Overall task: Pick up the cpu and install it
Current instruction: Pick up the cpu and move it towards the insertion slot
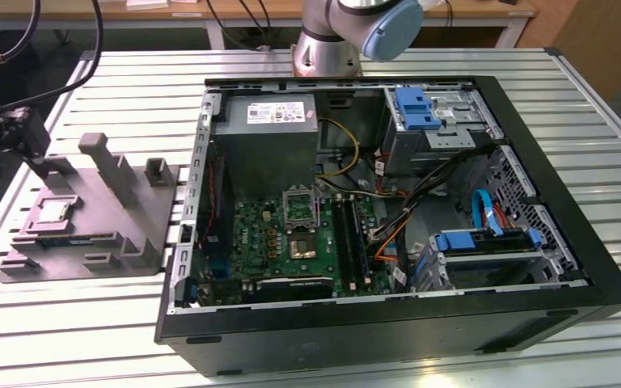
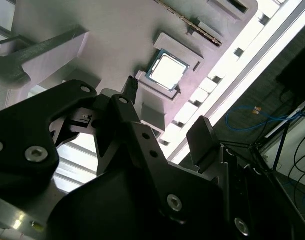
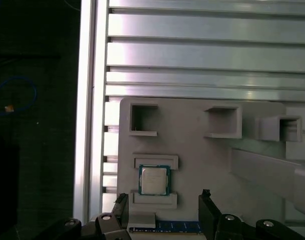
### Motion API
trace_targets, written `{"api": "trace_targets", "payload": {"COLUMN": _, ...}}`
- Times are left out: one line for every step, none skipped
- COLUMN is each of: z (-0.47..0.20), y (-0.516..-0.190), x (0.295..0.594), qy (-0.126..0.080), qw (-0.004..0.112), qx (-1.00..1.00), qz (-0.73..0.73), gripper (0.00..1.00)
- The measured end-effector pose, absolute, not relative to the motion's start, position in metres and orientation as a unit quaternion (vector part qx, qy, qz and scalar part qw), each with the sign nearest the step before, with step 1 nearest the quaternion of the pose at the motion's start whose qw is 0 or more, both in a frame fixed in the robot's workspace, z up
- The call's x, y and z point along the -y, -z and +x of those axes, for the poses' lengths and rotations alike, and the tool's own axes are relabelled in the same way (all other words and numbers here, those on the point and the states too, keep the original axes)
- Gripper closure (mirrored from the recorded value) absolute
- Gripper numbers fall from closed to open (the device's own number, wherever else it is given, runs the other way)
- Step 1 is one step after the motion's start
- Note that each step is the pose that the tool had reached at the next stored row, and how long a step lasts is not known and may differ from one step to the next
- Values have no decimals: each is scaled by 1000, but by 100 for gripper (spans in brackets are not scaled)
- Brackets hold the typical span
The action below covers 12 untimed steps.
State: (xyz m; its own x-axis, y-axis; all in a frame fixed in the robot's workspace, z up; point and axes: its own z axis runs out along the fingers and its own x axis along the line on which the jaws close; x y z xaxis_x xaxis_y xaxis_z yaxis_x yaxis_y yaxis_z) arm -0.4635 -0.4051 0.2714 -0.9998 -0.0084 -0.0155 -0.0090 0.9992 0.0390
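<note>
Directly above the cpu [image 3: 154, 180] on its fixture [image 3: 192, 165], wide-spread end effector [image 3: 164, 199].

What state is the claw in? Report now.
Claw: open, holding nothing. The cpu lies in its slot on the grey holder, not gripped.

No text (nor any number) is readable.
</note>
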Motion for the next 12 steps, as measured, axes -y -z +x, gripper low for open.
{"api": "trace_targets", "payload": {"z": -464, "y": -271, "x": 406, "qy": -20, "qw": 8, "qx": -1000, "qz": -4, "gripper": 34}}
{"api": "trace_targets", "payload": {"z": -464, "y": -270, "x": 406, "qy": -20, "qw": 8, "qx": -1000, "qz": -4, "gripper": 34}}
{"api": "trace_targets", "payload": {"z": -464, "y": -269, "x": 407, "qy": -20, "qw": 8, "qx": -1000, "qz": -4, "gripper": 34}}
{"api": "trace_targets", "payload": {"z": -464, "y": -269, "x": 407, "qy": -20, "qw": 8, "qx": -1000, "qz": -4, "gripper": 34}}
{"api": "trace_targets", "payload": {"z": -464, "y": -268, "x": 408, "qy": -20, "qw": 8, "qx": -1000, "qz": -4, "gripper": 34}}
{"api": "trace_targets", "payload": {"z": -464, "y": -267, "x": 408, "qy": -20, "qw": 8, "qx": -1000, "qz": -4, "gripper": 34}}
{"api": "trace_targets", "payload": {"z": -464, "y": -267, "x": 408, "qy": -20, "qw": 8, "qx": -1000, "qz": -4, "gripper": 34}}
{"api": "trace_targets", "payload": {"z": -464, "y": -266, "x": 408, "qy": -20, "qw": 8, "qx": -1000, "qz": -4, "gripper": 34}}
{"api": "trace_targets", "payload": {"z": -464, "y": -265, "x": 408, "qy": -20, "qw": 8, "qx": -1000, "qz": -4, "gripper": 34}}
{"api": "trace_targets", "payload": {"z": -464, "y": -264, "x": 408, "qy": -20, "qw": 8, "qx": -1000, "qz": -4, "gripper": 34}}
{"api": "trace_targets", "payload": {"z": -464, "y": -263, "x": 408, "qy": -20, "qw": 8, "qx": -1000, "qz": -4, "gripper": 34}}
{"api": "trace_targets", "payload": {"z": -464, "y": -262, "x": 408, "qy": -20, "qw": 8, "qx": -1000, "qz": -4, "gripper": 34}}
